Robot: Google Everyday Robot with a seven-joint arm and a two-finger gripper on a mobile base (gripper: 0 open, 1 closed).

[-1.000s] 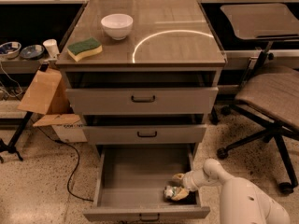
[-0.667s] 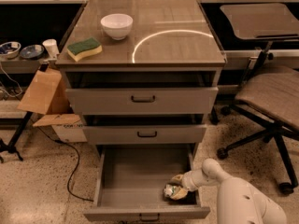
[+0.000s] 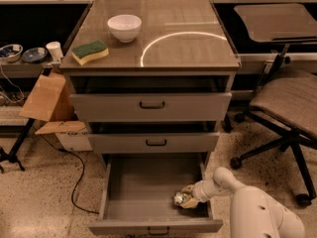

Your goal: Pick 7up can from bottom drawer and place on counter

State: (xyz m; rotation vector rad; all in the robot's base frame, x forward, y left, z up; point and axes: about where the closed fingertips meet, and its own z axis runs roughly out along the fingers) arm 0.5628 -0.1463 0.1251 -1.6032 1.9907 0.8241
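7up can [image 3: 180, 199] | lying on the floor of the open bottom drawer [image 3: 143, 192], right front corner | gripper [image 3: 187, 198] down in the drawer, fingers [image 3: 188, 188] narrowed onto the can's sides | we judge the grasp made; the lift and placing on the counter [image 3: 188, 48] are left.

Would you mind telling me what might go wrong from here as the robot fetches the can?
The 7up can lies near the bottom drawer's front right corner with the gripper at it, so the lift might knock it against the drawer wall. The arm may clip the middle drawer front above while rising. On the counter, the white bowl and sponge sit at left; a careless placement could bump them.
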